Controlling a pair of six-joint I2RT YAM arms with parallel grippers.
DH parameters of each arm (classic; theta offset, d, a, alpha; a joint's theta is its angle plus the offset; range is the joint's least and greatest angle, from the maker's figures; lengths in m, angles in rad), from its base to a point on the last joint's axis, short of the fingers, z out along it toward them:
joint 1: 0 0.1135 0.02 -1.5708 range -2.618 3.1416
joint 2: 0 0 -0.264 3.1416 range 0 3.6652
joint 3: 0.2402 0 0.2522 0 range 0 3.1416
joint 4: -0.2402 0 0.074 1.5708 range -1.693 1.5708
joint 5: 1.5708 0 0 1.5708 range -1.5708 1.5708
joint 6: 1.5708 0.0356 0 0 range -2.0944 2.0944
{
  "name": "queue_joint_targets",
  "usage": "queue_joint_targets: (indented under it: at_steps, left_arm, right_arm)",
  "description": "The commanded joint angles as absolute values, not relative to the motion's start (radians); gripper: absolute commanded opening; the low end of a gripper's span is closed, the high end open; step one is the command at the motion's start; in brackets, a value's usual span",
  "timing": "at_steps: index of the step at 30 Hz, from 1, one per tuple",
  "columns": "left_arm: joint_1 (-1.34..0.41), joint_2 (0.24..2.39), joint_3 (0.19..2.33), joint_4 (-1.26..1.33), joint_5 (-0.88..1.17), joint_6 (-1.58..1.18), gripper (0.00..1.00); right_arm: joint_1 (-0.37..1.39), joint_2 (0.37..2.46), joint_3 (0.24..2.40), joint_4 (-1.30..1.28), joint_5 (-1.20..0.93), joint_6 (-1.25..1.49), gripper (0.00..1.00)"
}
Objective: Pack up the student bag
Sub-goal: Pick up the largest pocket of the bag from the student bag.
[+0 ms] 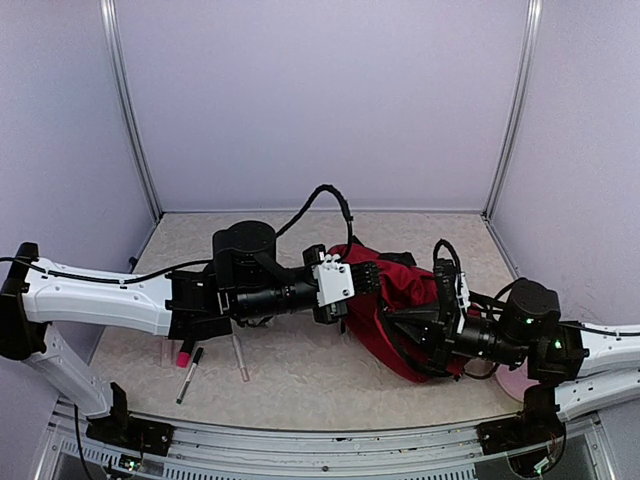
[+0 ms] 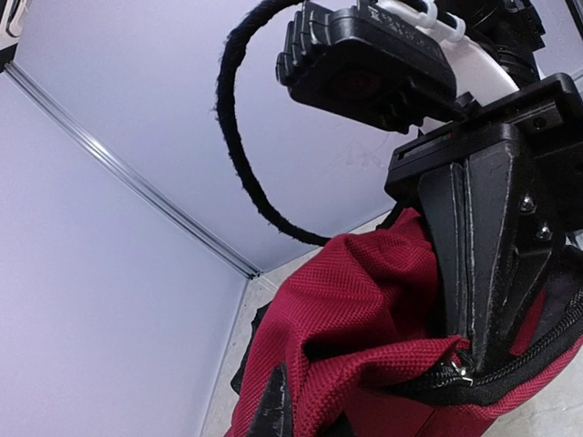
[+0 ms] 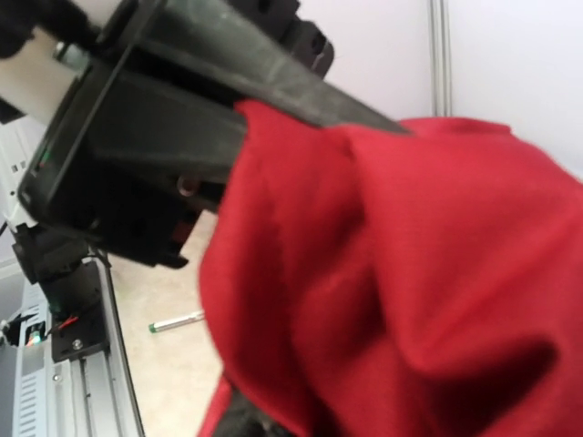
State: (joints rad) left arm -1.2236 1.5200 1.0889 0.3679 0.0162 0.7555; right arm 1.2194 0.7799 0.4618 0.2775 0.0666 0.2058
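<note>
The student bag [image 1: 392,290], dark red with black zip trim, is held up crumpled between the two arms. From the left, my left gripper [image 1: 367,277] is shut on the bag's upper edge. In the right wrist view its black fingers [image 3: 273,82] clamp a fold of red fabric [image 3: 410,273]. From the right, my right gripper [image 1: 405,325] is shut on the bag's near side. The left wrist view shows its black fingers [image 2: 474,273] pinching the bag [image 2: 364,309] at the zip edge [image 2: 510,369]. Fabric fills most of the right wrist view and the lower part of the left and hides each camera's own fingertips.
Two pens [image 1: 188,375] [image 1: 240,357] and a pink-capped item [image 1: 185,352] lie on the table under the left arm. A green-tipped pen [image 3: 178,320] lies beside the bag. A pink object [image 1: 515,385] sits under the right arm. Walls enclose three sides and a rail [image 1: 320,440] runs along the front.
</note>
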Motion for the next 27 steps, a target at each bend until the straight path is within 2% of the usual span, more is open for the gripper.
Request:
queue_joint_targets:
  at_steps: [1, 12, 21, 27]
  left_arm:
    - [-1.215, 1.491, 1.103, 0.473, 0.048, 0.741, 0.0]
    - [-1.151, 1.454, 1.099, 0.455, -0.017, 0.752, 0.0]
    - [-1.096, 1.437, 1.15, 0.399, -0.043, 0.755, 0.0]
    - [-1.063, 1.434, 1.179, 0.392, -0.089, 0.719, 0.0]
  right_arm:
    - [1.221, 0.733, 0.494, 0.25, 0.123, 0.168, 0.0]
    - [1.221, 0.53, 0.46, 0.034, 0.016, 0.165, 0.0]
    - [1.218, 0.517, 0.437, -0.089, 0.025, 0.173, 0.0]
    - [1.216, 0.6, 0.489, -0.16, 0.038, 0.194, 0.0]
